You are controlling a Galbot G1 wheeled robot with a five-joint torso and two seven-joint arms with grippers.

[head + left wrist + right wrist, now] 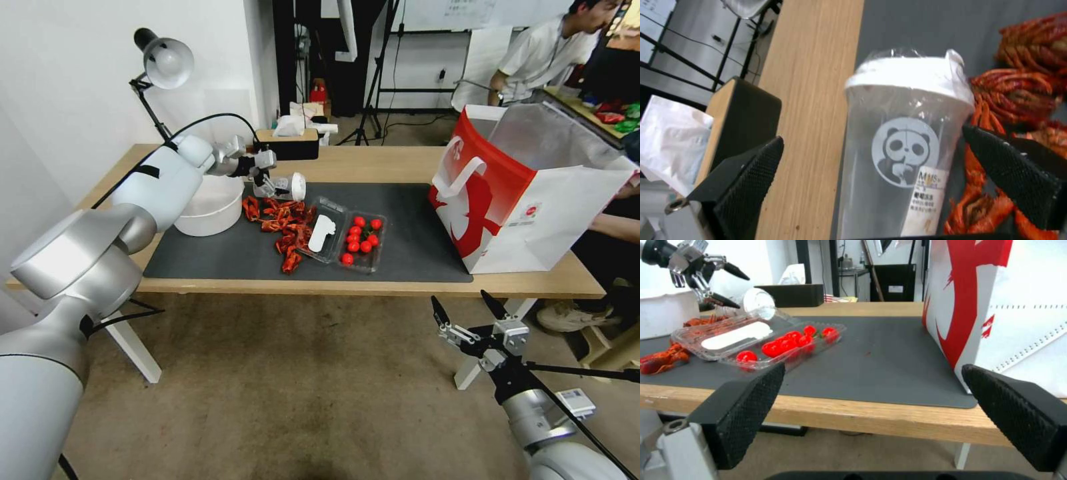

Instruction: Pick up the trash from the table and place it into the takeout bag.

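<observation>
A clear white-lidded cup point(902, 146) bearing a panda logo lies tipped on its side at the back of the dark grey mat point(407, 227) on the light-wood worktop point(373, 163). The white-and-red takeout bag point(527, 200) stands open at the mat's right end.

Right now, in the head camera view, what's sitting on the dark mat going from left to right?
White bowl → clear cup lying on its side, with the open left gripper around it → pile of red shells → clear tray of small tomatoes → takeout bag.
</observation>
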